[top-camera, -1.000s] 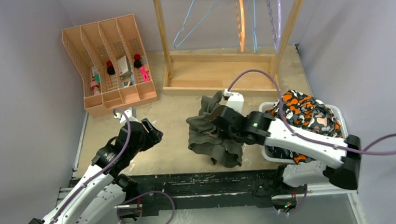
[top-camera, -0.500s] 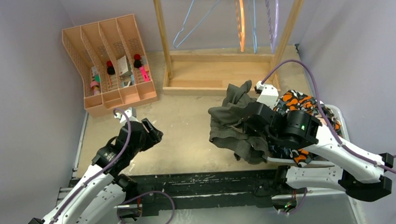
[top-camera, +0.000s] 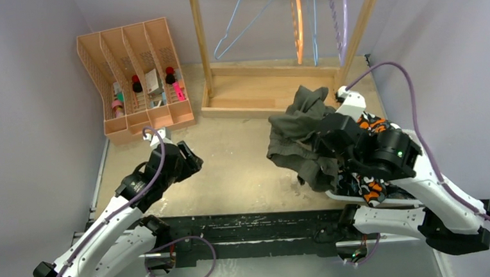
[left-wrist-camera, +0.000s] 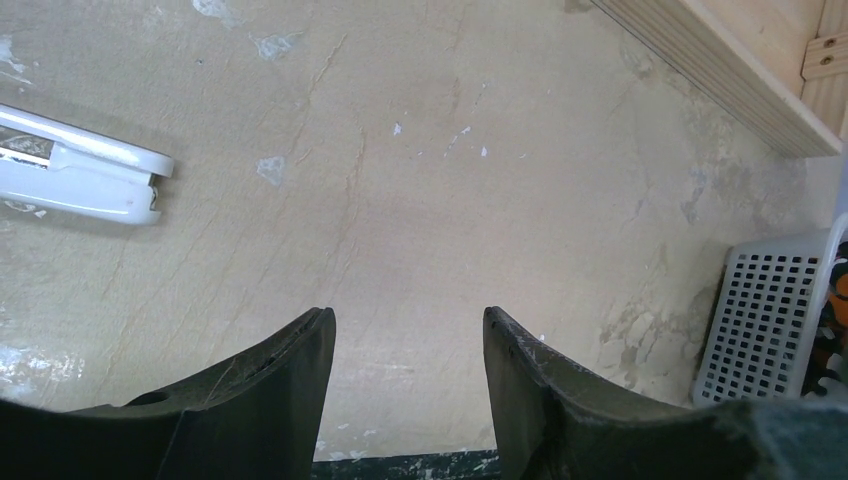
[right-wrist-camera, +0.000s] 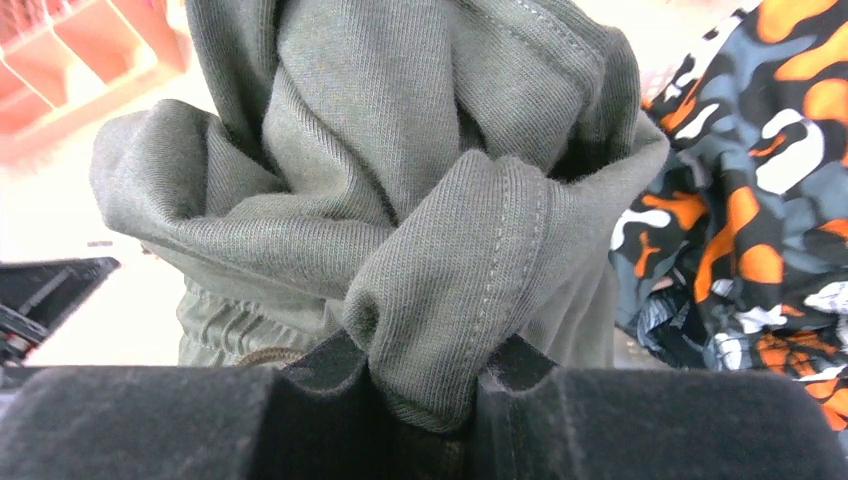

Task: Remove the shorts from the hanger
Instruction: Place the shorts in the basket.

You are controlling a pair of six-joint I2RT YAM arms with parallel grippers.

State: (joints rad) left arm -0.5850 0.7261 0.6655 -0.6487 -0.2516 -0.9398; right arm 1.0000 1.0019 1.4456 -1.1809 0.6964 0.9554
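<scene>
Pinching a bunched fold of the olive green shorts [right-wrist-camera: 400, 200] between its pads [right-wrist-camera: 310, 368], our R gripper [right-wrist-camera: 420, 375] is clamped on the fabric w/ jaws only narrowly apart, and we see the rest of the garment drooping from it over the table [top-camera: 231, 171], just beside the white basket [left-wrist-camera: 770, 320] where the orange-white-black camo shorts [right-wrist-camera: 760, 190] lie. Our L gripper [left-wrist-camera: 408, 350] hovers over the tabletop, jaws approx half apart, nothing between them. At the back, wire hangers [top-camera: 298, 32] hang on the wooden rack [top-camera: 271, 88].
</scene>
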